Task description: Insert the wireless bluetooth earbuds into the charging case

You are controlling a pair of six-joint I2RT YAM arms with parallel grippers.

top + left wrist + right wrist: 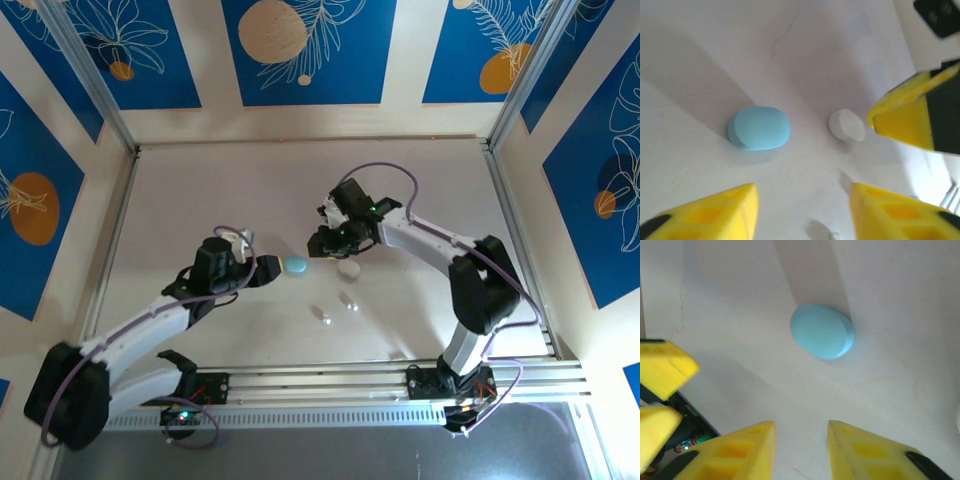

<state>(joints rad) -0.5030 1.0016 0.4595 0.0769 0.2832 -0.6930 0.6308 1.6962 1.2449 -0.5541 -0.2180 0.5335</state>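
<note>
The job was only partly done, as far as I could tell. The pale blue oval case with a smooth shell (297, 265) lay shut on the pale worktop (200, 190), between the two arms. The small white oval case (347, 268) lay near it and looked shut too, though it was blurry. Two tiny glossy pale buds (350, 300) were loose on the worktop, near the white case and not in it. So I think those two had yet to go in. I could not tell if any buds were inside the blue case. The left fingers (715, 212) were spread wide and held nothing, with the blue case in front of them. The right fingers (740, 450) were apart too, with a smaller gap, and held nothing. I could read no words or brand on either case
</note>
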